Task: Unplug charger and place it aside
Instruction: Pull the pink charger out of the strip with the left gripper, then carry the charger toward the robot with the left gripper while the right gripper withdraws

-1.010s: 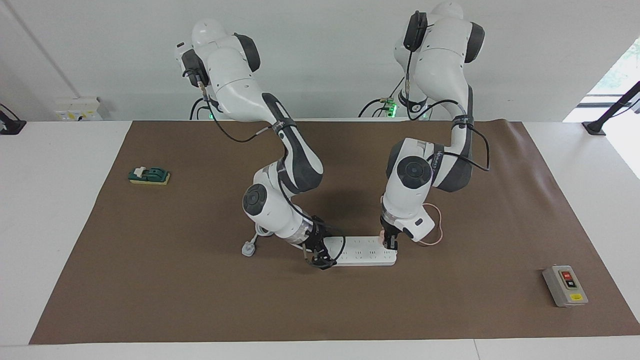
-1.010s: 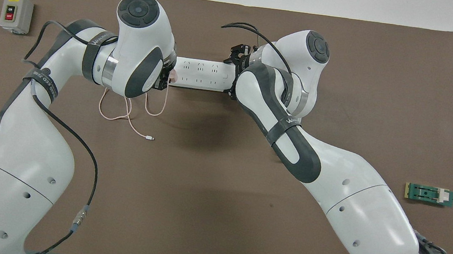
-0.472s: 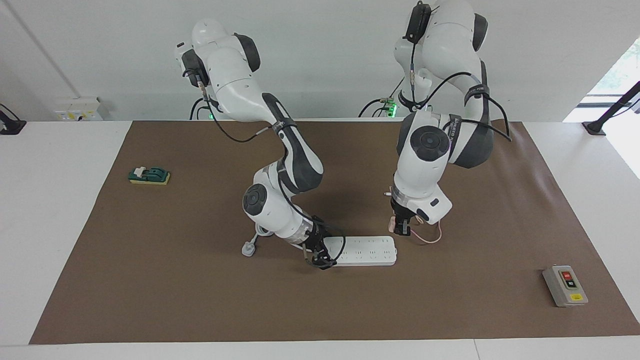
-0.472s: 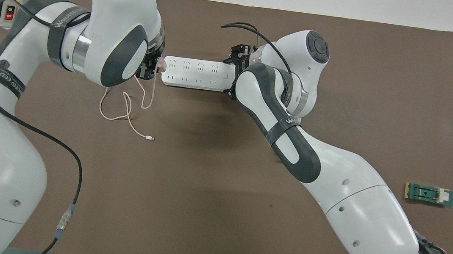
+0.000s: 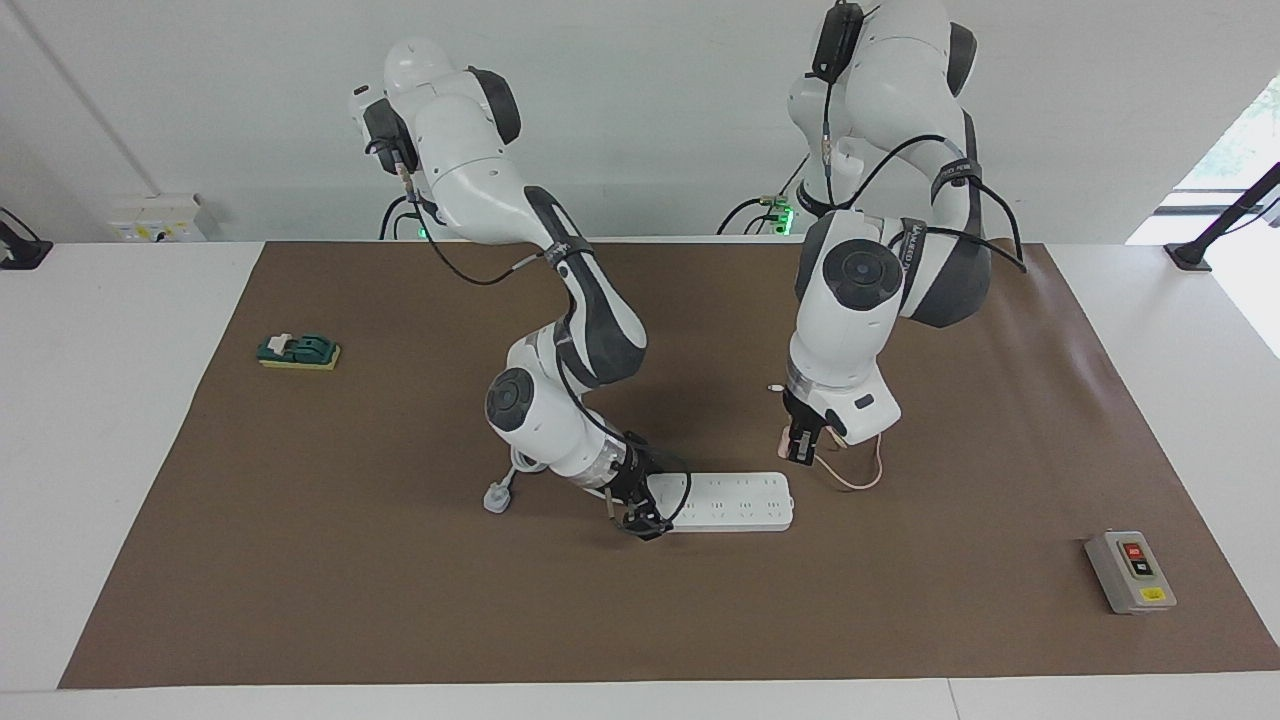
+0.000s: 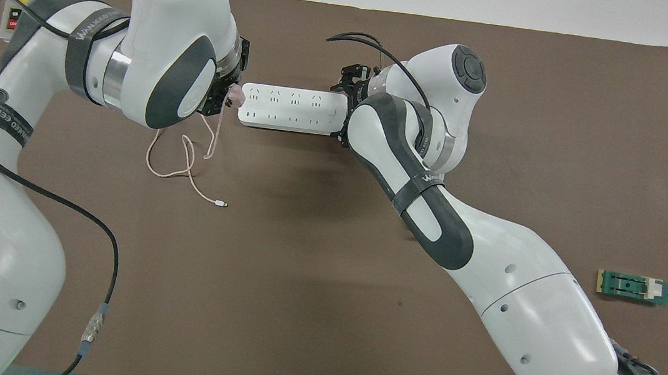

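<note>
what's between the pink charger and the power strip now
Only bare brown mat. The facing view shows the charger, held in the left pincer, lifted clear of the power strip.

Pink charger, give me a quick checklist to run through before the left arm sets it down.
1. Small pale pink cube-shaped charger out of the long white power strip: ok.
2. Left gripper shut on the charger: ok.
3. Right gripper down at the strip's end toward the right arm: ok; whether it clamps the strip: cannot tell.
4. Thin pink cable off the strip, looped on the brown mat: ok.
5. Bare mat beside the strip to put it down: ok.
6. Grey switch box well away: ok.
</note>
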{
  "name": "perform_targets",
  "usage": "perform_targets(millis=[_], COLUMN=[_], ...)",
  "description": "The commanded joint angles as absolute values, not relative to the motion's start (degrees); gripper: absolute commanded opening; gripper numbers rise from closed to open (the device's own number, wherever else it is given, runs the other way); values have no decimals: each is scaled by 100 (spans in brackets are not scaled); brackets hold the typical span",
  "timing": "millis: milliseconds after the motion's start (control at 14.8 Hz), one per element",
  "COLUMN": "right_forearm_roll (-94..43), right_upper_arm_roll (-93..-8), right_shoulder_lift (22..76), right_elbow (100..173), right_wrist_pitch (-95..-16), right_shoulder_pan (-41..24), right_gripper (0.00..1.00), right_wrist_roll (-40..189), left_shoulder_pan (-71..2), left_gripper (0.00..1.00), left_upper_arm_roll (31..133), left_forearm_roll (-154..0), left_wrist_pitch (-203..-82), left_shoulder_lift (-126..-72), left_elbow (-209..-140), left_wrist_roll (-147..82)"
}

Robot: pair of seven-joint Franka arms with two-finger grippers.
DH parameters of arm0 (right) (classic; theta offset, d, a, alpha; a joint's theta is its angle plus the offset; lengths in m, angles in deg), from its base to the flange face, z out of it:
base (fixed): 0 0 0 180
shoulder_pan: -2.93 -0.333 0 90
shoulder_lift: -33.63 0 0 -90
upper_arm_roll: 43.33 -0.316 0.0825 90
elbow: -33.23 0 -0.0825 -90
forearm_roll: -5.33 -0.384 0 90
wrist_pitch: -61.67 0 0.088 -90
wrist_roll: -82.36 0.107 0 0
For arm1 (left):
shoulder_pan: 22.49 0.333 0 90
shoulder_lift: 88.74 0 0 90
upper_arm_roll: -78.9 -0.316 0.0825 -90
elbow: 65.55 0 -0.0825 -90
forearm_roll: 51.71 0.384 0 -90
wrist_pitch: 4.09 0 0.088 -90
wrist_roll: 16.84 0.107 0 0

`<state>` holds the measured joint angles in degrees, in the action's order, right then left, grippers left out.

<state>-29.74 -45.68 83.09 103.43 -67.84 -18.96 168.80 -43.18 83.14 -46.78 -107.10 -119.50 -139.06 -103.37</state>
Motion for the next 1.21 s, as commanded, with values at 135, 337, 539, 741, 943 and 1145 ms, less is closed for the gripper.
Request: perform_targets(millis=[135, 337, 539, 741, 943, 1145], right_forearm_roll=[-2894, -2851, -2282, -1350, -979, -629], right_upper_arm_roll=[-4544, -4325, -4149, -4148, -4148, -4148], right_shoulder_lift=[7882, 7153, 6660, 6090, 5492, 5060], right_elbow=[10572, 11275, 11418, 11453, 11462, 11453], right_wrist_pitch=[-6858, -6718, -5798, -5042, -4137, -3274], right_shoulder_pan=[-1799, -1729, -1571, -1474, -1220, -851], right_gripper=[100, 100, 100, 100, 100, 100], right_wrist_roll=[16859, 16815, 16385, 15806, 14613, 13269], left_shoulder_pan=[-4341, -4184, -3999, -3675, -3489, -3304], left_gripper=[0, 0, 0, 0, 0, 0], left_upper_arm_roll=[8250, 8250, 8250, 8268, 8259, 8233], left_forearm_roll=[-4687, -4652, -4652, -4670, -4722, -4722], left_wrist_pitch=[-10525, -10954, -11973, -12046, -12098, -12274], left_shoulder_lift=[-11319, -10635, -9659, -8903, -8147, -7688], left_elbow=[-14612, -15630, -17167, -18013, -19092, -19878], left_wrist_roll=[-8376, -7101, -6107, -4871, -3568, -2669])
